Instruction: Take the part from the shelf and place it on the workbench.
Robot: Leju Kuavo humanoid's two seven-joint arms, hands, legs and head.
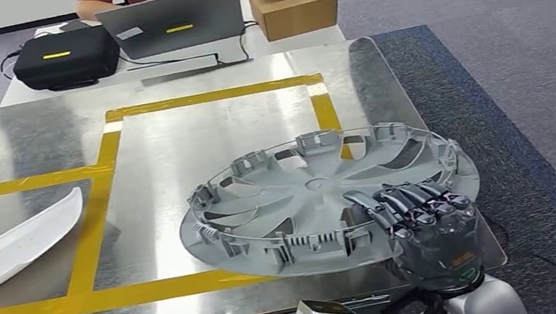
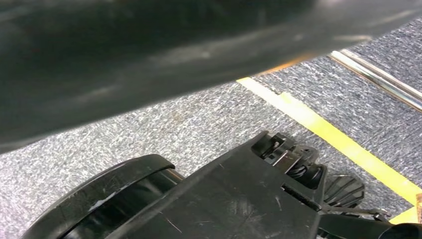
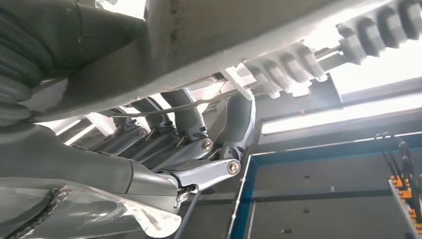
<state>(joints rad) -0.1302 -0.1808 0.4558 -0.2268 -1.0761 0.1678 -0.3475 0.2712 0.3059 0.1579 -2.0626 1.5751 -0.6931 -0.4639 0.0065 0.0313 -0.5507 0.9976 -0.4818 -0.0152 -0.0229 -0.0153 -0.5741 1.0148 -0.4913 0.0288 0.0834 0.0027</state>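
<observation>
Head view showed the workbench (image 1: 170,132), a steel top marked with yellow tape, and the part (image 1: 324,200), a grey wheel cover, lay hollow side up near its right near corner. Its left portion rested on the steel just inside the near band of tape; its right rim reached to the right edge of the workbench and looked slightly raised there, though whether it cleared the surface could not be told. Being round, the part had no long axis to speak of; its open ribbed face pointed upward, and its spokes ran out from a hub near the middle.

From the hand the part lay forward and to the left. The right hand (image 1: 424,222) was the one on it, fingers curled over the near right rim onto the inner face; the right wrist view showed the fingers (image 3: 191,144) bent over the rim, so the hand had hold of the rim. The release would probably need the rim settled flat first.

A white curved panel (image 1: 15,245) lay near the left edge, well apart. The left hand's state could not be told.
</observation>
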